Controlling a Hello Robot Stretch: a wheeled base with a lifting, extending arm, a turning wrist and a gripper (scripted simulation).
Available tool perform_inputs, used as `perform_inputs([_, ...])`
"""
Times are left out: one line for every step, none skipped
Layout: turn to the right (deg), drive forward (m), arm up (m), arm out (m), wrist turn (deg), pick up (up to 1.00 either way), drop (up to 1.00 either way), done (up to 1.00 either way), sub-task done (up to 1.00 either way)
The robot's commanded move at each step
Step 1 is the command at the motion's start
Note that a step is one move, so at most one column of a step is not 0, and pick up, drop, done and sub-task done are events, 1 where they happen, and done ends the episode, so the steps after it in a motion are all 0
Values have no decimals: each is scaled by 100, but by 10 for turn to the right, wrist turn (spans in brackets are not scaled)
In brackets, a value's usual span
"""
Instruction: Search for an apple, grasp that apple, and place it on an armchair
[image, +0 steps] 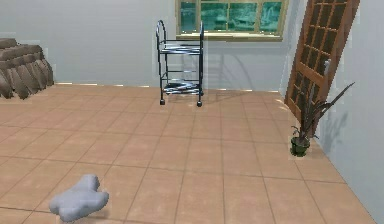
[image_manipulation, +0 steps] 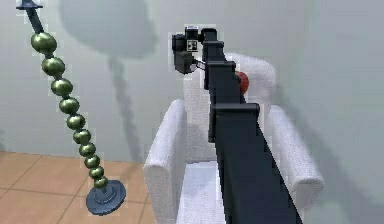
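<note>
A white armchair (image_manipulation: 185, 150) stands against the wall in the arm side view. My dark arm (image_manipulation: 235, 130) rises in front of it. The gripper (image_manipulation: 183, 58) sits at the arm's far end, above the chair's back and against the wall. A small red round thing (image_manipulation: 241, 82), perhaps the apple, shows just right of the arm in front of the chair's backrest. I cannot tell whether it rests on the chair or whether the gripper holds anything.
A floor lamp (image_manipulation: 68, 105) with a stem of green beads leans left of the armchair. In the forward view, a metal cart (image: 182, 62) stands under a window (image: 232, 18). A wooden door (image: 318, 55) and a potted plant (image: 303, 135) are at the right, brown furniture (image: 22, 68) at the left, and a grey-blue thing (image: 80, 198) lies on the tiles.
</note>
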Motion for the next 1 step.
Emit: perform_inputs([0, 0, -38, 0, 0, 0, 0, 0, 0])
